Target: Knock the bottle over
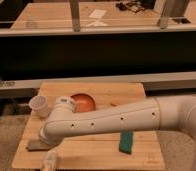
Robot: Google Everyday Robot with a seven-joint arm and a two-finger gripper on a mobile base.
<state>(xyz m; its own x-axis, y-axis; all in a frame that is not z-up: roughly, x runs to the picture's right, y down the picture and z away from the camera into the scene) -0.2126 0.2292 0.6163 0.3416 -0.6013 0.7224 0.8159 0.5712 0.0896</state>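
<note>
Camera view: bottle (50,161) sits at the table's (101,152) front-left edge, nr the corner. Gripper (37,145) is just above-left of it; can't tell how it's set. Cup (40,106) is at the left edge. Imo no need to sweep sideways at the bottle's top, away from the cup.

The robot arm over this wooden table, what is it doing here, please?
The arm reaches across the wooden table to its front left corner, where the gripper hovers beside the small clear bottle. The bottle looks tipped over, no longer upright. A white cup, an orange object and a green sponge lie untouched.
</note>
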